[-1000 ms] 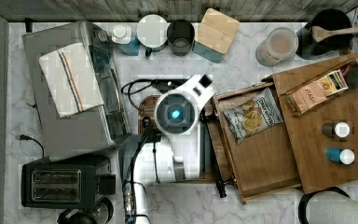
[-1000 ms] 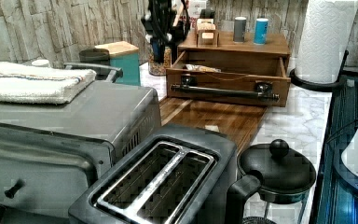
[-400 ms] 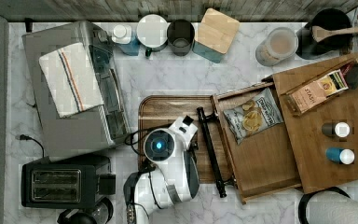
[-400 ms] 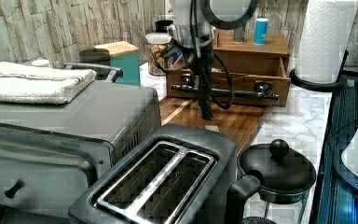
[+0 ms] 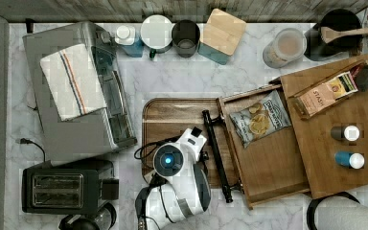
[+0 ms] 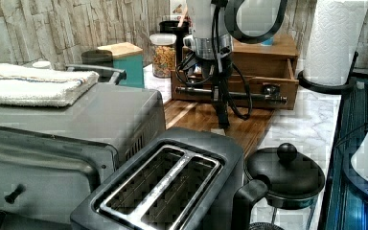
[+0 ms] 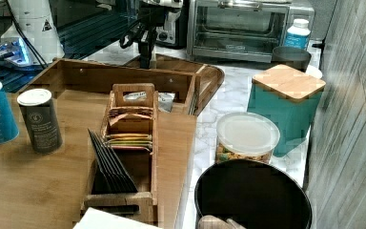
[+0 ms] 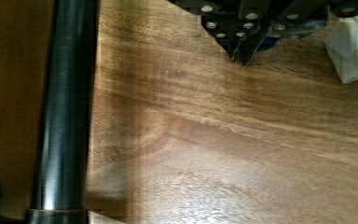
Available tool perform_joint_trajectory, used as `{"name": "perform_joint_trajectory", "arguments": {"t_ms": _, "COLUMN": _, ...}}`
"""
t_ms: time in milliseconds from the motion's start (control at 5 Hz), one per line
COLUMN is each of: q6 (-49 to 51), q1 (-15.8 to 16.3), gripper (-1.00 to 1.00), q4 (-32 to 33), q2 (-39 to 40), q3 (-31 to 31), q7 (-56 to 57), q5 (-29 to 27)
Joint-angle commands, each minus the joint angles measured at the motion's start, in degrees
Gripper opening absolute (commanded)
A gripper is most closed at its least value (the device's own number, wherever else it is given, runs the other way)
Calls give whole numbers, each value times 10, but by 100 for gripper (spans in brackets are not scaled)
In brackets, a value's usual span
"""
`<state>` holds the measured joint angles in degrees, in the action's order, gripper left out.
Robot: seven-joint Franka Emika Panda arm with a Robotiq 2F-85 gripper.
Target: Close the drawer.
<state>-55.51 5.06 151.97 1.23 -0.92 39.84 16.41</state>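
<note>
Black two-fingered gripper (image 8: 242, 56), fingertips pinched together and empty, hangs low beside the brown wooden drawer's (image 5: 268, 172) long black bar handle (image 5: 217, 155) (chip bag inside), poised to shove.

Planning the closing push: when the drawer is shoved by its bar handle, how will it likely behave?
The drawer looks stiff wood, so it should slide rather than flex. Holding only a chip bag, it is probably light. A push off-centre on the long handle might skew it.

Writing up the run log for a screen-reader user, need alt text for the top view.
From above, the drawer stands pulled out of its cabinet with a chip bag inside, its black bar handle over a wooden tray. The robot's gripper hangs above that tray, just on the top view's left of the handle.
</note>
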Motion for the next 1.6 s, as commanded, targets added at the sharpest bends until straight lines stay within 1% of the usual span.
{"name": "perform_joint_trajectory", "arguments": {"t_ms": 200, "q6": 1, "q1": -65, "gripper": -100, "q4": -49, "q2": -28, "q3": 49, "q7": 145, "q5": -12}}
{"name": "perform_joint_trajectory", "arguments": {"t_ms": 400, "q6": -15, "q1": -80, "gripper": -100, "q4": -61, "q2": -29, "q3": 74, "q7": 200, "q5": -3}}
{"name": "perform_joint_trajectory", "arguments": {"t_ms": 600, "q6": -22, "q1": -90, "gripper": -100, "q4": -85, "q2": -30, "q3": 106, "q7": 280, "q5": -32}}
{"name": "perform_joint_trajectory", "arguments": {"t_ms": 800, "q6": -38, "q1": -102, "gripper": -100, "q4": -109, "q2": -27, "q3": 139, "q7": 377, "q5": -77}}
{"name": "perform_joint_trajectory", "arguments": {"t_ms": 1000, "q6": -12, "q1": -113, "gripper": -100, "q4": -168, "q2": 1, "q3": 173, "q7": 460, "q5": -126}}
{"name": "perform_joint_trajectory", "arguments": {"t_ms": 1200, "q6": 6, "q1": -134, "gripper": -100, "q4": -201, "q2": 3, "q3": 179, "q7": 474, "q5": -112}}
{"name": "perform_joint_trajectory", "arguments": {"t_ms": 1400, "q6": 18, "q1": -149, "gripper": -100, "q4": -245, "q2": 24, "q3": 193, "q7": 491, "q5": -120}}
{"name": "perform_joint_trajectory", "arguments": {"t_ms": 1600, "q6": -5, "q1": -102, "gripper": -100, "q4": -289, "q2": 66, "q3": 276, "q7": 614, "q5": -196}}
